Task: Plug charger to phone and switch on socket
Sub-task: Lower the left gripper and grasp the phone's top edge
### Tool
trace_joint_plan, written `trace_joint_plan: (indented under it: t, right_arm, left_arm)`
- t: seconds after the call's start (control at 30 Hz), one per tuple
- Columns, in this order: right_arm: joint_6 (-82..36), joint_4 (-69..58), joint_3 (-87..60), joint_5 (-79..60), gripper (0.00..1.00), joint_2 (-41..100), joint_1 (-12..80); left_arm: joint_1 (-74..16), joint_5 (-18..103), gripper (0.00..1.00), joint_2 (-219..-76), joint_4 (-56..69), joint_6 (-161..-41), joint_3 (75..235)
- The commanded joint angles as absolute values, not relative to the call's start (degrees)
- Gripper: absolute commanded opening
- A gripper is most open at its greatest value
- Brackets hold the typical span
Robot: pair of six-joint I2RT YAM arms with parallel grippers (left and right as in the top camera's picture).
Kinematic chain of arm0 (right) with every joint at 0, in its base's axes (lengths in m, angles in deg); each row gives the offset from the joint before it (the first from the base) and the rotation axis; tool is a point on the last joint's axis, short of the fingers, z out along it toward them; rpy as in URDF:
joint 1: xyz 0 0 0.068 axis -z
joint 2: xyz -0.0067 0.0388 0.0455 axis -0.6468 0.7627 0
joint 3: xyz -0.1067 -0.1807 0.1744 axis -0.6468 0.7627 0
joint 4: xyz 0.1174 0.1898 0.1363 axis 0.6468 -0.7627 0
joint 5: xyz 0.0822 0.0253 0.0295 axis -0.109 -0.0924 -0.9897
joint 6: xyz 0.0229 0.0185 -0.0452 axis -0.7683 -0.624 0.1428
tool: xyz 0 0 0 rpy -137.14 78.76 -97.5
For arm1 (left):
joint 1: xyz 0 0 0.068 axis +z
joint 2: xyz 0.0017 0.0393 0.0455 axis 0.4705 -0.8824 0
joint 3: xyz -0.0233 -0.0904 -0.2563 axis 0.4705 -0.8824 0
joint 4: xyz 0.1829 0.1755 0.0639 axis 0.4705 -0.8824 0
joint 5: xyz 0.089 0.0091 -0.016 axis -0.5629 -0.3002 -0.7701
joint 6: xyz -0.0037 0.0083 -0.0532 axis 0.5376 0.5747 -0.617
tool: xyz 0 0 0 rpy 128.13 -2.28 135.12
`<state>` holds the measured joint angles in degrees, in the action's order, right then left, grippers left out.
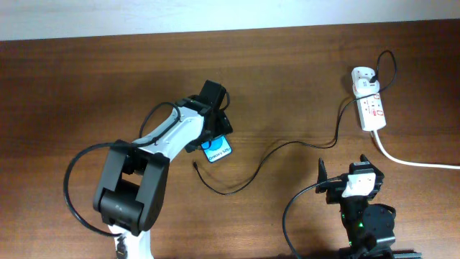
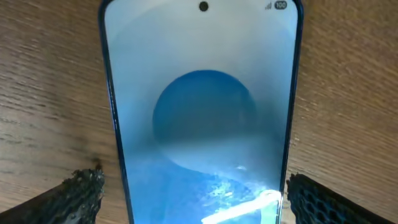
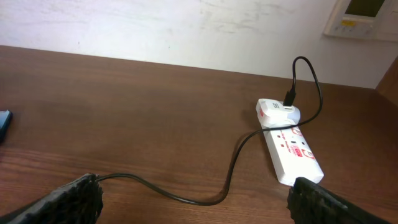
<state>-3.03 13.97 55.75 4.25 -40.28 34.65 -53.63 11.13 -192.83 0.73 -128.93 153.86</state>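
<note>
The phone (image 1: 218,150) lies flat on the table with its light-blue screen up. It fills the left wrist view (image 2: 199,93). My left gripper (image 1: 214,138) is open and low over the phone, one finger on each side of it (image 2: 199,202). The right finger is almost at the phone's edge and the left finger stands a little apart. The charger's black cable (image 1: 287,144) runs from the white plug adapter (image 1: 364,78) in the socket (image 1: 372,109) to its loose tip (image 1: 198,167) just below the phone. My right gripper (image 1: 343,173) is open and empty, and the cable (image 3: 230,174) passes in front of it.
The socket's thick white cord (image 1: 410,161) leaves toward the right edge. The right wrist view shows the socket (image 3: 292,155), the adapter (image 3: 275,112), a corner of the phone (image 3: 3,124) and a white wall with a panel (image 3: 360,15) behind the table.
</note>
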Motion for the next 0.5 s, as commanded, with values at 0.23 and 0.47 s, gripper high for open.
trace_joint_plan:
  t: [0.23, 0.47]
  right_arm:
    - [-3.27, 14.12, 56.32, 3.90, 0.98, -40.50, 35.13]
    - [-3.27, 14.12, 56.32, 3.92, 0.98, -40.50, 35.13]
  left_arm:
    - [-54.24, 16.46, 0.89, -199.30, -1.37, -131.31, 154.25]
    - [-56.98, 15.50, 0.87, -199.35, -4.98, -128.76, 154.25]
